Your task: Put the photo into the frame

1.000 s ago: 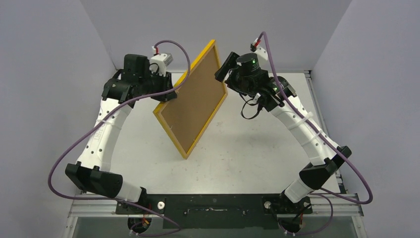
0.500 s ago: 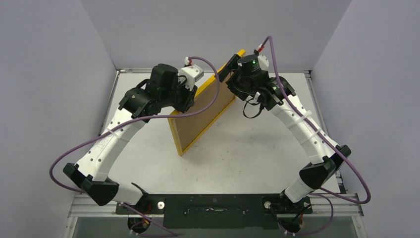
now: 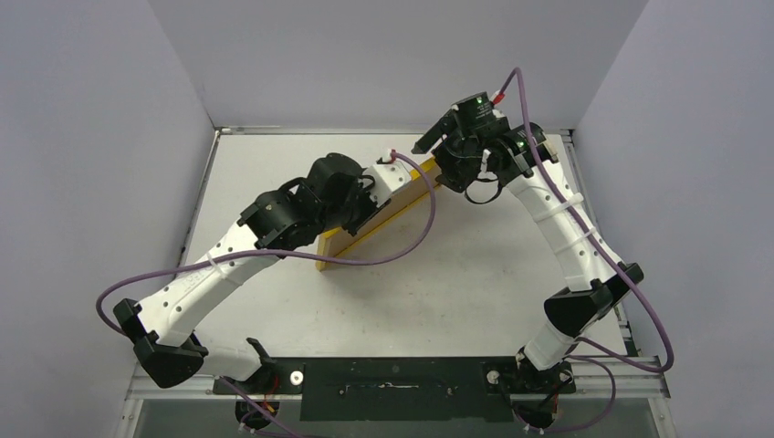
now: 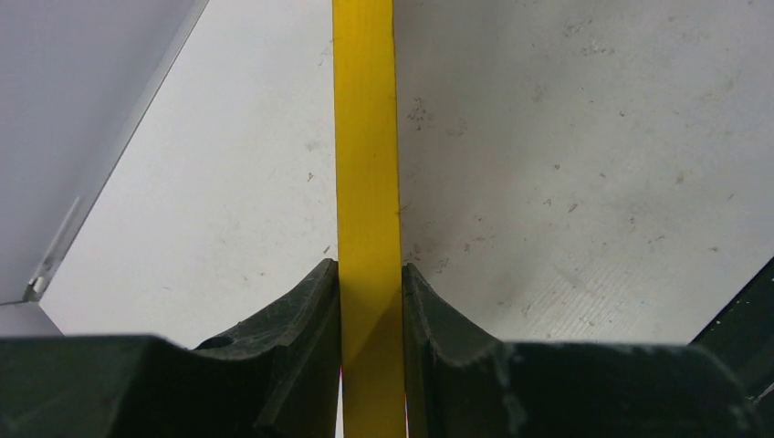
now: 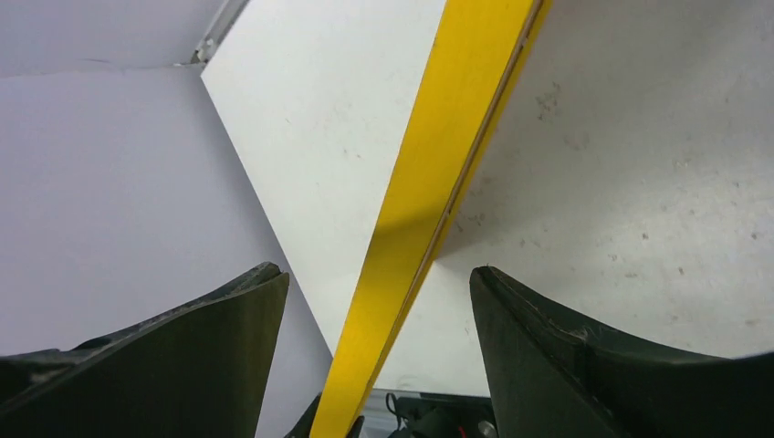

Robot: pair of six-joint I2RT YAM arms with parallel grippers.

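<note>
The frame (image 3: 342, 248) stands on edge over the middle of the table. In the top view its thin yellow edge shows with a strip of its brown back, running diagonally. My left gripper (image 3: 388, 201) is shut on that edge. In the left wrist view the yellow frame (image 4: 367, 137) is pinched between both fingers of the gripper (image 4: 370, 274). My right gripper (image 3: 427, 153) is at the frame's far upper end and is open. In the right wrist view the frame (image 5: 447, 155) passes between the spread fingers of the gripper (image 5: 374, 278) without touching them. The photo is not in view.
Grey walls close in the white table (image 3: 475, 274) at the back and on both sides. A metal rail (image 3: 274, 130) runs along the table's far edge. The left arm's purple cable (image 3: 402, 246) loops across the frame's near side.
The frame has swung from tilted, with its brown back showing, to nearly edge-on and lower. My left arm moved right and to the front with it. My right gripper shifted slightly right and to the front.
</note>
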